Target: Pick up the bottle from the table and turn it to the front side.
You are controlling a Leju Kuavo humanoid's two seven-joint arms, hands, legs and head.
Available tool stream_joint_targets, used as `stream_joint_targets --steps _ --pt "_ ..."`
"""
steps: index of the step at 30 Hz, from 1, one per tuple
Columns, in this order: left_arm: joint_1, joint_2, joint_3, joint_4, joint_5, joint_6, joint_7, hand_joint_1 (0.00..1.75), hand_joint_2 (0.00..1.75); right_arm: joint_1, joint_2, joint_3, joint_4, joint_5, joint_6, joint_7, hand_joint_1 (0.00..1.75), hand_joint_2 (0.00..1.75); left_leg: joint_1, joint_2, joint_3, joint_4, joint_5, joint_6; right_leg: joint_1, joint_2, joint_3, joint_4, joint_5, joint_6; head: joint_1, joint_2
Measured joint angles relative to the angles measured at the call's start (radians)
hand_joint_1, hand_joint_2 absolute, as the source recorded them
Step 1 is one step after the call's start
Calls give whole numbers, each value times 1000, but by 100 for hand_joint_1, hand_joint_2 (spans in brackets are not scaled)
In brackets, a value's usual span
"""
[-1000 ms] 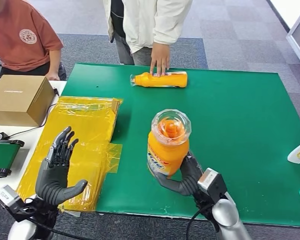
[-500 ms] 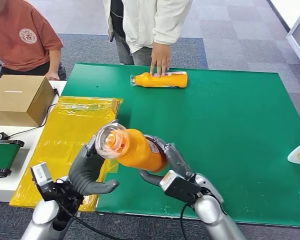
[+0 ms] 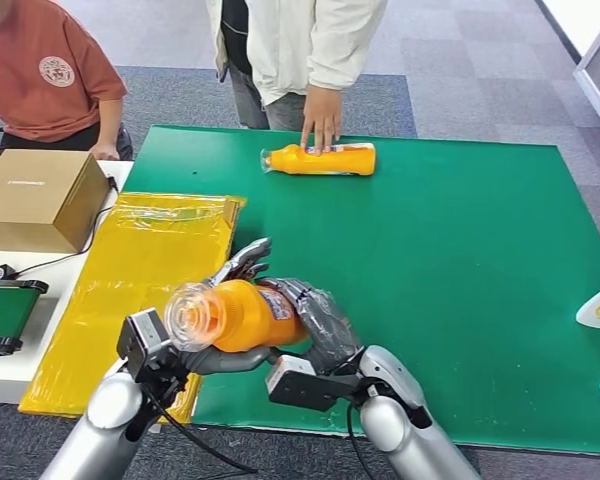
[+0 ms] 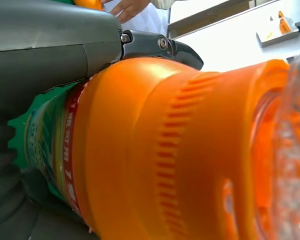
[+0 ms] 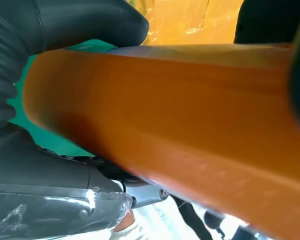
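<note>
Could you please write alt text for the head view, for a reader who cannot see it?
Both robot hands, left hand and right hand, hold an orange bottle sideways above a green mat. A person's hand rests on a second bottle beyond.

Grey carpet-tile floor — white side table at left.
</note>
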Motion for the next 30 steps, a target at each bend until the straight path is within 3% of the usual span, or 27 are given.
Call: stream_joint_targets --steps 8,9,12,13,17,20,22,26,30 --pt "-6 9 -10 11 -26 32 5 175 175 -2 0 4 19 2 -16 6 175 175 0 0 0 0 0 0 0 0 0 0 0 0 0 0" --pt "-6 10 -10 11 -26 35 5 175 175 -2 0 3 19 2 -18 7 167 175 0 0 0 0 0 0 0 0 0 0 0 0 0 0" --pt "-4 11 -10 11 -23 46 4 175 175 -1 0 3 21 -2 -22 16 36 175 0 0 0 0 0 0 0 0 0 0 0 0 0 0" --pt "-2 11 -9 10 -23 52 3 175 175 -1 0 2 23 -7 -22 21 0 175 0 0 0 0 0 0 0 0 0 0 0 0 0 0" --pt "20 9 -5 3 -100 133 -13 175 175 2 0 -24 34 -66 -20 41 0 175 0 0 -1 0 0 0 0 0 -1 0 0 0 0 0" --pt "49 8 10 -23 -375 337 3 175 175 16 -1 -85 38 -135 -31 53 0 175 0 0 -1 0 0 0 0 0 -1 0 0 0 0 0" --pt "71 6 20 -45 -582 480 49 175 175 35 -2 -149 27 -168 -44 56 0 175 0 0 -1 0 0 0 0 0 -1 0 0 0 0 0" --pt "111 3 50 -60 -963 680 187 175 175 73 -5 -281 -40 -185 -57 56 0 175 0 0 -1 0 0 0 0 0 -1 0 0 0 0 0" --pt "139 -4 96 -53 -1291 788 329 175 175 97 -5 -372 -117 -181 -57 58 0 175 0 0 -2 0 0 0 0 0 -1 0 0 0 0 0"
